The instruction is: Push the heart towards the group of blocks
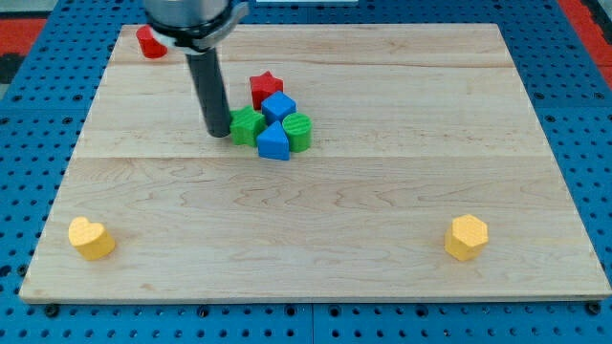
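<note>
A yellow heart (91, 238) lies near the board's bottom left corner. A group of blocks sits above the board's middle: a red star (265, 87), a blue cube (279, 106), a green star (247, 125), a blue triangle-like block (273, 141) and a green cylinder (298, 131). My tip (219, 133) rests on the board just left of the green star, touching or nearly touching it. It is far above and to the right of the heart.
A yellow hexagon (467, 237) lies near the bottom right. A red block (149, 43) sits at the top left, partly hidden by the arm. The wooden board (382, 191) lies on a blue perforated table.
</note>
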Robot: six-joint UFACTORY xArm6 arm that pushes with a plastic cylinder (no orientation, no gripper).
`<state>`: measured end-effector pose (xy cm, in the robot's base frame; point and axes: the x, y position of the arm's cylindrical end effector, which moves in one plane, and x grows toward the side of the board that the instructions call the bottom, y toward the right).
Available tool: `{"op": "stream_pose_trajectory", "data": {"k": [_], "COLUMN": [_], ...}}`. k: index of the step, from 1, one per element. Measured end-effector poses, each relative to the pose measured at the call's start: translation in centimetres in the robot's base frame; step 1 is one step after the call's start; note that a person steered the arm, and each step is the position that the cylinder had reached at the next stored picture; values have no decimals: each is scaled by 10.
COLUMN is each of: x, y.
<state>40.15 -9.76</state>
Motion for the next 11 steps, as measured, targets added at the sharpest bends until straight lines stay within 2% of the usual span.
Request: {"op": "stream_pose_trajectory", "data": {"k": [1, 3, 4, 5, 6, 7, 8, 9, 10, 11], "x": [9, 133, 180, 159, 137, 175, 183, 143, 103, 76], "y": [4, -51, -86, -125, -136, -133, -187, -195, -164, -83]}}
